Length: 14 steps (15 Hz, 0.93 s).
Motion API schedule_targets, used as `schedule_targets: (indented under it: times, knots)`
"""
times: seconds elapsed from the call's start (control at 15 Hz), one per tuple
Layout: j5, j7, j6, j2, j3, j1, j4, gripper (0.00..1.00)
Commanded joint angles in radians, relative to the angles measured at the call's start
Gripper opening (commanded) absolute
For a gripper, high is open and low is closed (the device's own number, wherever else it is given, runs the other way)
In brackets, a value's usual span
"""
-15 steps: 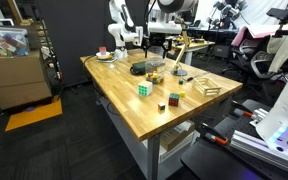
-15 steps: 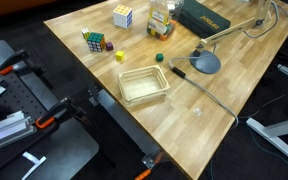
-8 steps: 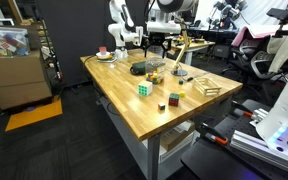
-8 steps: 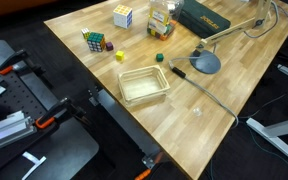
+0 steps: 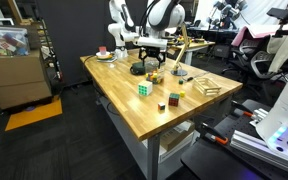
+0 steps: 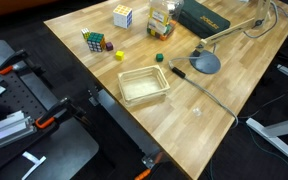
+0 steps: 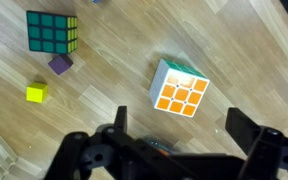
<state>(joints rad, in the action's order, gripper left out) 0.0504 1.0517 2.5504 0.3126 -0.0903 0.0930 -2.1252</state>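
My gripper (image 7: 182,126) is open and empty, hovering above the wooden table (image 7: 254,60). Its two dark fingers (image 7: 246,130) frame bare wood just short of a white-bodied puzzle cube (image 7: 178,88) with an orange face up. A dark puzzle cube (image 7: 52,32) showing green lies farther off, with a small purple block (image 7: 60,64) and a small yellow block (image 7: 36,94) near it. In an exterior view the gripper (image 5: 149,52) hangs over the table's back part, behind the white cube (image 5: 144,89). The arm is out of the frame in an exterior view showing the white cube (image 6: 123,16) and the dark cube (image 6: 95,41).
A wooden shallow tray (image 6: 144,84), a desk lamp (image 6: 206,62), a black box (image 6: 204,17), a small clear container (image 6: 160,24) and a green block (image 6: 158,57) share the table. A plate (image 5: 105,54) sits at the far corner. Cardboard boxes (image 5: 14,70) and chairs (image 5: 269,55) surround the table.
The arm has swung lower and forward over the back of the table. The objects on the table have not moved, and the gripper stays open.
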Motion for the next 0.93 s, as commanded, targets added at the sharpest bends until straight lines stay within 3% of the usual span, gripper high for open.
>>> schedule_targets:
  times: [0.0, 0.87]
  knots:
    - [-0.033, 0.131, -0.009, 0.106, 0.072, 0.060, 0.117, 1.00]
    - [-0.044, 0.095, -0.007, 0.160, 0.083, 0.072, 0.149, 1.00]
